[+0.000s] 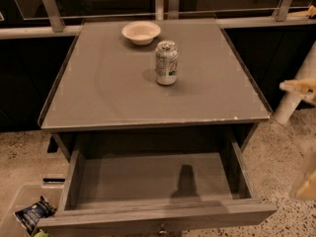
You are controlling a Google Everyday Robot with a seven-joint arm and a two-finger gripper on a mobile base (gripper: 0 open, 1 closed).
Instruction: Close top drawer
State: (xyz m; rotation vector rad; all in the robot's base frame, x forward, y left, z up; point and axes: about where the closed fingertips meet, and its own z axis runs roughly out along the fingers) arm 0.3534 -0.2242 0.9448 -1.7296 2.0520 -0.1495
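Observation:
The top drawer is pulled far out of the grey cabinet, and its inside is empty. Its front panel runs along the bottom edge of the camera view, with the small knob just showing at centre. My gripper is a blurred cream shape at the right edge, to the right of the drawer's front corner and apart from it. Another cream part of my arm shows higher up, beside the cabinet top's right edge.
On the cabinet top stand a drink can near the middle and a white bowl at the back. A clear bin holding a blue snack bag sits on the speckled floor at lower left. Dark cabinets and a rail run behind.

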